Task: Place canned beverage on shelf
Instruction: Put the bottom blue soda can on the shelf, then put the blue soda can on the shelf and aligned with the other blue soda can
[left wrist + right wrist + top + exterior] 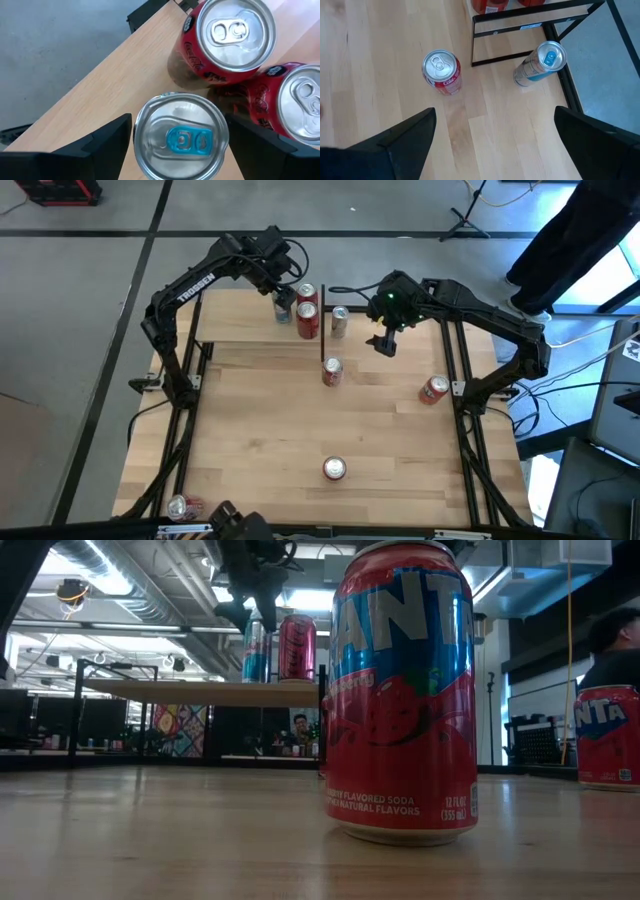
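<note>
The shelf [250, 315] is a light-wood board on black uprights at the table's far left; it also shows in the low view [200, 692]. Two red cans [307, 293] [307, 322] stand on its right end. My left gripper [282, 300] is over the shelf, part open around a silver can with a blue tab [181, 141] that stands beside them. My right gripper [385, 340] [495, 145] hangs open and empty above the table, right of the shelf. A slim silver can [540, 64] and a red can [441, 71] stand on the table below it. My left gripper has the silver can's top rim [140, 125] between its two fingers [100, 145], one on each side. The fingers point down from above. The can stands upright with its base on the shelf board [255, 678], close beside the two red cans.
A Fanta can [334, 469] [405, 690] stands near the table's front middle. Another [433, 389] is at the right edge, and one lies at the front left corner [183, 506]. A person [590, 230] stands beyond the far right corner.
</note>
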